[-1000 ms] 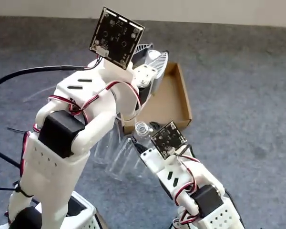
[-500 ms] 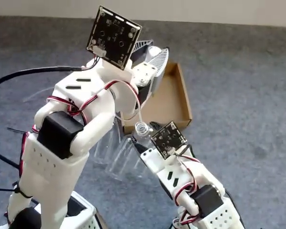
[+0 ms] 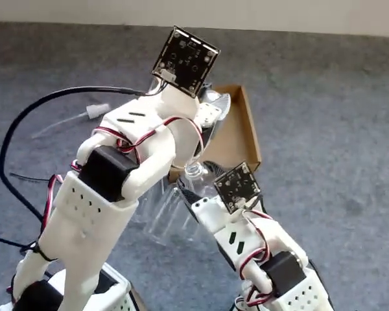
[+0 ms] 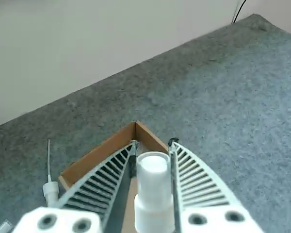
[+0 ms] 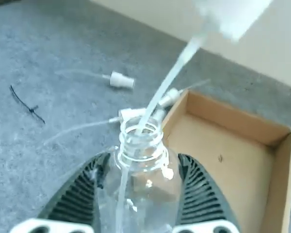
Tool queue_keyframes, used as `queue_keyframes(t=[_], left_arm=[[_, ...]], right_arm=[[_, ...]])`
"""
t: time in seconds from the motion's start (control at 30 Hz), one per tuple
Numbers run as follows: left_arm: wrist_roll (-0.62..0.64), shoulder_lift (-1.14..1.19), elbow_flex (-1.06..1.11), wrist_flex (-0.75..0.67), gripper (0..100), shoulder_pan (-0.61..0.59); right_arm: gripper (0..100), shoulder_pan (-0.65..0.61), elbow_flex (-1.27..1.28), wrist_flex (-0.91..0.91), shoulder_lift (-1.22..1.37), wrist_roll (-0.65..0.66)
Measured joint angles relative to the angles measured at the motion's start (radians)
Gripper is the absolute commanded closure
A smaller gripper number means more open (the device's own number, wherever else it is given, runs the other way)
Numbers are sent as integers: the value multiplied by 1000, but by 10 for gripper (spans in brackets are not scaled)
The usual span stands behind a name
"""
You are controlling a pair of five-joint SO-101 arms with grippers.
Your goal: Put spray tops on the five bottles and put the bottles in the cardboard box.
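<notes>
The left gripper [image 4: 153,143], closed on the spray top [image 4: 153,187], holds it above the mid-frame bottle [image 3: 194,172] clamped in the right gripper [image 5: 144,159], its tube [image 5: 170,81] slanting into the neck.

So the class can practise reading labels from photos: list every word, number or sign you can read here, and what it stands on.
No text is legible in any view.
Camera boards: any print is too small to read.
Cardboard box: one small dark mark on its floor, too blurred to read.
Bottle and spray top: no label visible.
</notes>
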Motion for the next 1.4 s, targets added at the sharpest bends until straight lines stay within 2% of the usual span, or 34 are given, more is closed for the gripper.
queue_keyframes(t=[0.17,0.43,0.6,0.77,0.87,1.27,1.4], left_arm=[[3,-11,11,58,966,0],[-2,-210,189,97,962,-6],[2,-327,328,69,949,-46],[5,-377,400,31,844,-80],[5,-377,414,29,833,-95],[0,-367,265,41,829,-110],[0,-368,190,86,829,-117]], right_arm=[[995,-2,-117,-2,80,-9],[995,-2,-285,-5,292,-137],[995,-2,-282,-3,276,-141],[995,-3,-216,-3,132,-141],[995,-3,-161,-3,34,-141],[995,-2,-123,-5,-38,-143],[995,-2,-123,-5,-38,-143]])
